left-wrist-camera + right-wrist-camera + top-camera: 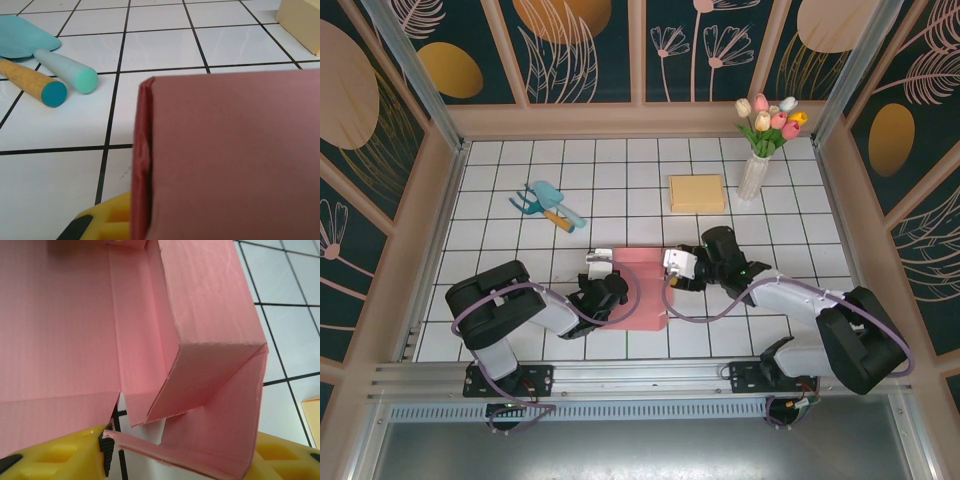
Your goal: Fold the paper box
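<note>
Pink corrugated paper box (642, 292) lies in the top view as a mostly flat sheet on the white tiled table (500, 160), near the arms' bases and between the two grippers. The left gripper (603, 272) sits at its left edge and the right gripper (672, 272) at its right edge. A teal garden tool set (548, 205), a yellow flat block (697, 192) and a white vase of tulips (763, 140) stand well apart behind it.

From the left wrist, a dark pink panel of the box (230, 155) stands upright just beside one yellow fingertip (107, 222). The jaws are closed narrow, and I judge they pinch that left wall.

From the right wrist, the box (60, 325) has its right wall raised and a corner flap turned inward. The yellow fingers (55, 457) stand apart, straddling that corner. I cannot tell whether they press on it.

Judging by this, folding is at an early-to-middle stage. Two side walls are up. The remaining walls, the flap tucks and any lid are not yet done.
</note>
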`<state>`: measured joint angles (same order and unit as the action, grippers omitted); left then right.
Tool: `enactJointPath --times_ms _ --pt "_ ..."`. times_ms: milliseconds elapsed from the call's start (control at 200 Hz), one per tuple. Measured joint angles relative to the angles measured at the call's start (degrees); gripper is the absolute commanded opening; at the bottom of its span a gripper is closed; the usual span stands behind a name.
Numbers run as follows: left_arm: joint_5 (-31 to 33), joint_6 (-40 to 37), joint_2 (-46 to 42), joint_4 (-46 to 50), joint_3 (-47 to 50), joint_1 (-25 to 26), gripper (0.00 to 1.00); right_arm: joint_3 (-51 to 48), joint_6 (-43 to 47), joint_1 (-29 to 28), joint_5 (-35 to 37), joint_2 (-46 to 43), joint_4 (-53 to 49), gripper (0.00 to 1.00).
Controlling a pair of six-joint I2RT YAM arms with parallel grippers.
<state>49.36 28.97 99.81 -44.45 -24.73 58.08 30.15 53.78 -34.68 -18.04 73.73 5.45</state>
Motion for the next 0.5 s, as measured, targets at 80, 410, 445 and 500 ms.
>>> enactJointPath --times_ms 80,410,445,500 --pt "-0.07 -0.02 0.02 -0.33 -0.13 0.0 0.01 2.64 1.66 0.0 0.72 -0.07 -4.85 0.61" --pt "-0.85 -0.09 0.35 -0.37 -0.28 0.11 0.01 10.58 7.48 2.05 4.46 -4.15 -20.57 0.67" --pt "-0.87 -0.09 0.37 -0.37 -0.33 0.11 0.01 10.82 7.89 2.4 4.76 -4.26 -21.53 0.67" --pt "-0.87 -0.09 0.35 -0.37 -0.35 0.11 0.01 10.88 8.57 3.3 5.2 -4.31 -22.84 0.67"
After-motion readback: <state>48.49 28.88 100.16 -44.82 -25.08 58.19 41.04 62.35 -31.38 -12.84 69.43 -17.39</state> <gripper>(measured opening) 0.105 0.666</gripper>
